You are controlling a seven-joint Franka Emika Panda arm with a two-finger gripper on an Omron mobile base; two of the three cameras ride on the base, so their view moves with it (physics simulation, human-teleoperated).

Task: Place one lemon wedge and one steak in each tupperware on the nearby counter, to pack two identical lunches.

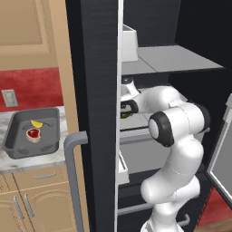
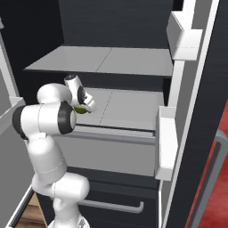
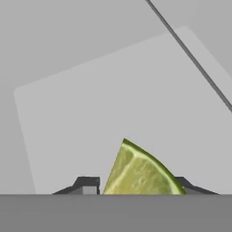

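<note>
Inside the open fridge, my gripper (image 3: 136,183) reaches down to the middle shelf (image 2: 129,109). A yellow-green lemon wedge (image 3: 138,172) sits between its two dark fingertips (image 3: 88,183), which press close on both sides. The same wedge shows as a green spot under the hand (image 1: 124,114) (image 2: 80,109). On the marbled counter (image 1: 31,163) at the left stands a grey tupperware (image 1: 13,136). It holds a yellow lemon wedge (image 1: 36,123) and a red steak (image 1: 33,133).
The fridge's dark door edge and its grey handle (image 1: 72,145) stand between the arm and the counter. A white bin hangs on the left door. White door bins (image 2: 168,142) hang on the right door. A drawer front (image 2: 107,156) lies below the shelf.
</note>
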